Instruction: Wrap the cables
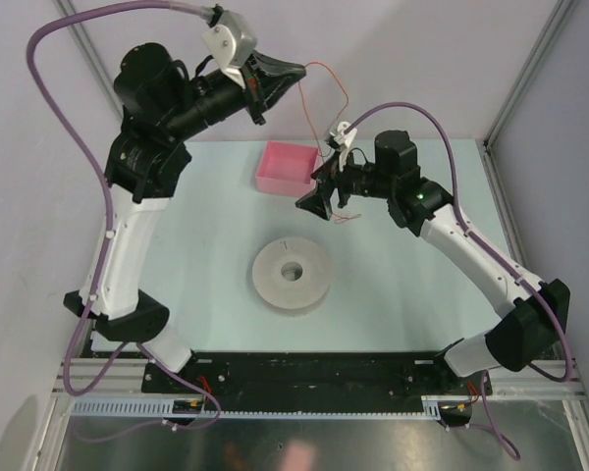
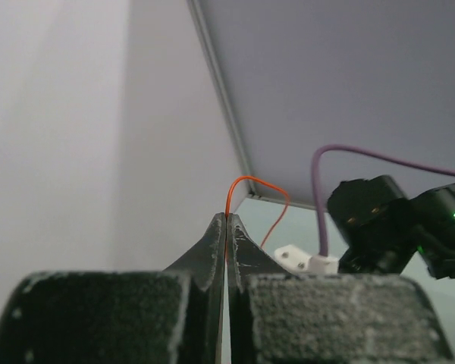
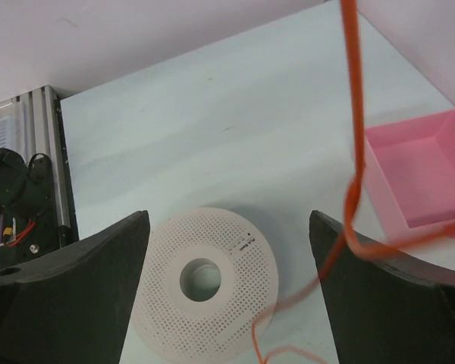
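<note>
A thin orange cable [image 1: 331, 86] arcs from my raised left gripper [image 1: 296, 72] down past my right gripper [image 1: 314, 204] and hangs above the table. In the left wrist view the left gripper [image 2: 227, 220] is shut on the cable [image 2: 252, 182]. My right gripper [image 3: 227, 250] is open above the white spool [image 3: 208, 280], and the cable [image 3: 354, 136] hangs down just inside its right finger [image 3: 379, 296], blurred at the bottom. The white perforated spool [image 1: 293, 275] lies flat on the table's middle.
A pink open box [image 1: 287, 168] stands behind the spool, next to the right gripper; it also shows in the right wrist view [image 3: 421, 174]. Grey walls close the back and sides. Purple hoses loop off both arms.
</note>
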Controlling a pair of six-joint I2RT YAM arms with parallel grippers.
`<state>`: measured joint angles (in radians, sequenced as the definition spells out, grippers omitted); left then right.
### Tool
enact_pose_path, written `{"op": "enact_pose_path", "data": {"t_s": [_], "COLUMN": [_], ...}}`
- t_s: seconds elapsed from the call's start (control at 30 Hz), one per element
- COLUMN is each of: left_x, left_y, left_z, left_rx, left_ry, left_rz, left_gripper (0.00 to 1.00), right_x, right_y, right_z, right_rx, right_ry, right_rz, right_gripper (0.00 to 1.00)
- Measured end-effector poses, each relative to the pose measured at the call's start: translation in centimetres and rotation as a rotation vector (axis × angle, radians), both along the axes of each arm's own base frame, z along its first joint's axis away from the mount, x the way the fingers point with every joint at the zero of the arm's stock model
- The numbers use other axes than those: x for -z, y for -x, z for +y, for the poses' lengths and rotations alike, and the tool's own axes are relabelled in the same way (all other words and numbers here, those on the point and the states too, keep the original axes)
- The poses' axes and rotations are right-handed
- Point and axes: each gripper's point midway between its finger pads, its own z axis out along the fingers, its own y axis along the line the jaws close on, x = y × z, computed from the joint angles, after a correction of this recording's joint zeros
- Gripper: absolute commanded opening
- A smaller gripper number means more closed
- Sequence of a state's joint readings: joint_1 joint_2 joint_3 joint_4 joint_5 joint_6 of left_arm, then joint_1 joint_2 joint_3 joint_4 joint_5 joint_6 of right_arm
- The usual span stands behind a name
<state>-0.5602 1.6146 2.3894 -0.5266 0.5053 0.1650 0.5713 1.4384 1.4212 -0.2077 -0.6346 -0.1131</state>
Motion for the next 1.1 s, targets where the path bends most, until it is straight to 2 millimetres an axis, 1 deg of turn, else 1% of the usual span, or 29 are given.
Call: {"op": "enact_pose_path", "data": {"t_s": [0.03,0.1,0.17,0.2,0.23,0.33,0.43,0.47,0.5,0.53,0.57,0.6,0.63,0.67,0.7,0.73,0.77,0.8,0.87,0.9,0.97,1.0,1.03,1.1], "left_x": [0.2,0.6,1.1,1.5,2.0,3.2,4.2,4.7,5.2,6.1,7.3,8.8,10.1,12.1,14.4,16.7,18.6,21.2,24.3,26.0,28.6,29.4,29.7,29.4], "left_y": [0.0,-0.2,-0.8,-1.3,-1.7,-2.9,-4.4,-5.1,-5.8,-6.7,-7.6,-8.6,-9.4,-10.2,-11.0,-11.5,-11.7,-11.8,-11.3,-10.6,-8.5,-7.1,-5.9,-3.0], "left_z": [-0.6,-1.5,-2.4,-2.7,-3.0,-3.8,-4.5,-4.7,-5.0,-5.4,-5.8,-6.3,-6.8,-7.3,-7.9,-8.3,-8.4,-8.5,-8.4,-8.1,-7.0,-6.3,-5.7,-4.4], "left_rx": [0.018,0.044,0.056,0.058,0.059,0.054,0.034,0.023,0.013,0.002,-0.01,-0.016,-0.02,-0.023,-0.022,-0.019,-0.015,0.0,0.032,0.05,0.086,0.105,0.118,0.149], "left_ry": [0.001,0.001,0.002,0.002,0.0,-0.003,0.0,0.002,0.003,-0.002,-0.013,-0.03,-0.052,-0.075,-0.104,-0.137,-0.163,-0.2,-0.243,-0.263,-0.29,-0.296,-0.295,-0.281], "left_rz": [0.01,0.027,0.051,0.068,0.084,0.125,0.162,0.175,0.188,0.204,0.226,0.249,0.264,0.298,0.337,0.38,0.417,0.469,0.528,0.561,0.609,0.621,0.624,0.597], "left_gripper": [0.0,0.0,0.0,0.0,0.0,0.0,0.0,0.06,0.18,0.35,0.55,0.72,0.84,0.92,0.95,0.98,0.99,0.99,0.99,0.99,0.99,0.99,0.98,0.95], "right_x": [0.2,1.1,1.8,2.3,2.7,3.9,4.3,4.0,3.5,2.6,1.8,0.7,-0.3,-1.3,-2.2,-3.0,-3.8,-4.4,-4.9,-5.0,-4.7,-4.3,-4.1,-3.5], "right_y": [-0.2,-0.6,-0.7,-0.9,-1.2,-1.8,-1.3,-0.9,-0.4,0.3,0.9,1.7,2.4,3.1,3.6,3.9,4.0,3.8,3.3,2.9,1.9,1.5,1.2,0.7], "right_z": [0.1,0.1,-0.2,-0.5,-1.0,-2.7,-4.4,-5.1,-5.8,-6.4,-6.8,-7.4,-7.9,-8.5,-9.0,-9.6,-10.3,-11.1,-12.3,-12.8,-13.7,-14.0,-14.2,-14.5], "right_rx": [0.0,0.008,0.015,0.023,0.032,0.068,0.085,0.091,0.094,0.094,0.091,0.089,0.089,0.09,0.094,0.106,0.127,0.154,0.204,0.236,0.301,0.331,0.358,0.405], "right_ry": [0.0,0.006,0.013,0.013,0.014,0.015,0.001,-0.013,-0.032,-0.054,-0.077,-0.108,-0.137,-0.166,-0.192,-0.217,-0.245,-0.27,-0.313,-0.334,-0.377,-0.396,-0.413,-0.445], "right_rz": [0.008,0.035,0.058,0.078,0.095,0.15,0.204,0.22,0.236,0.246,0.252,0.261,0.27,0.275,0.278,0.282,0.287,0.295,0.326,0.35,0.412,0.449,0.481,0.538], "right_gripper": [0.69,0.43,0.18,0.09,0.05,0.01,0.0,0.0,0.0,0.0,0.0,0.0,0.0,0.0,0.0,0.0,0.0,0.0,0.0,0.0,0.0,0.0,0.0,0.0]}}
